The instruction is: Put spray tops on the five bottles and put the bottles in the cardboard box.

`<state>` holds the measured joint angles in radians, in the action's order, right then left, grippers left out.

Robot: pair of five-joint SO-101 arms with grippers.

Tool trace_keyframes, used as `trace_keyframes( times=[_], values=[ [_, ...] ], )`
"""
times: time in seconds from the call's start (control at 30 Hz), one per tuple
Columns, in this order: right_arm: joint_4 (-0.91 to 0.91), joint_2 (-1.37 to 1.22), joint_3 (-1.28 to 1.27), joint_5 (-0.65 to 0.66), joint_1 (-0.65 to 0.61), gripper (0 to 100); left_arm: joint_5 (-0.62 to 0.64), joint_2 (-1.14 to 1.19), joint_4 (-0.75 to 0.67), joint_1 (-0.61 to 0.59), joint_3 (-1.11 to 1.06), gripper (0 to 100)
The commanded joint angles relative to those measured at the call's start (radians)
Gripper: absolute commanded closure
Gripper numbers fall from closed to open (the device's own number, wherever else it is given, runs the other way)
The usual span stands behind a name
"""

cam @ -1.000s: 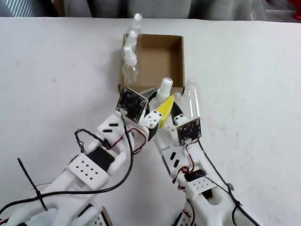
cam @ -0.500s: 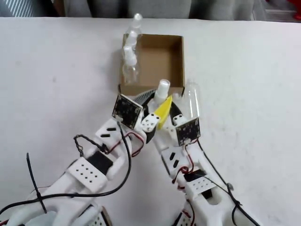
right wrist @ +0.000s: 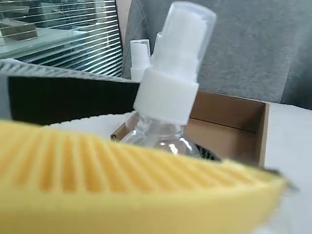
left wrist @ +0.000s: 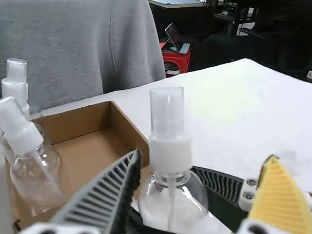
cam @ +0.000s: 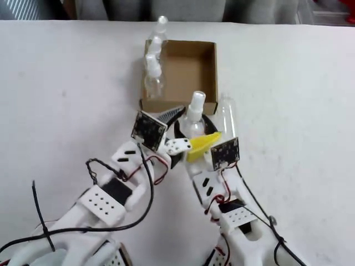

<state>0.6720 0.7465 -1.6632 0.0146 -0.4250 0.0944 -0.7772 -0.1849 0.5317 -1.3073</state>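
Fingers (left wrist: 105, 195) of left gripper (left wrist: 202, 158): stood spread wide, grey and yellow either side of bottle (left wrist: 171, 195), gripped nothing. Right gripper (cam: 195, 126): clasped bottle's round clear body in black fingers, just outside near wall of box (cam: 191, 72). White spray top (left wrist: 168, 141) fitted, clear cap on. Seen from high: topless bottle (cam: 226, 119) just beside, more bottles (cam: 152, 80) inside box along one wall.

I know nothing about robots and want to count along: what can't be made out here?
High view: how many bottles stand along the left wall of the cardboard box; they overlap.
Right wrist view: base of the capped bottle, hidden behind a yellow finger.
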Motion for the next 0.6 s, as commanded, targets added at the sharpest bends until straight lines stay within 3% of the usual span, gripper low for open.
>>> trace_keyframes(
  times=[0.0, 0.4, 0.57],
  values=[
    [0.004, 0.019, -0.011, -0.009, 0.013, 98.3, -0.005, -0.022, -0.009, -0.021, 0.015, 62],
    [0.001, 0.015, -0.011, -0.009, 0.013, 98.3, -0.003, -0.022, -0.009, -0.033, 0.104, 63],
    [0.001, 0.015, -0.011, -0.008, 0.015, 98.3, -0.003, -0.022, 0.129, -0.03, 0.25, 63]
  ],
)
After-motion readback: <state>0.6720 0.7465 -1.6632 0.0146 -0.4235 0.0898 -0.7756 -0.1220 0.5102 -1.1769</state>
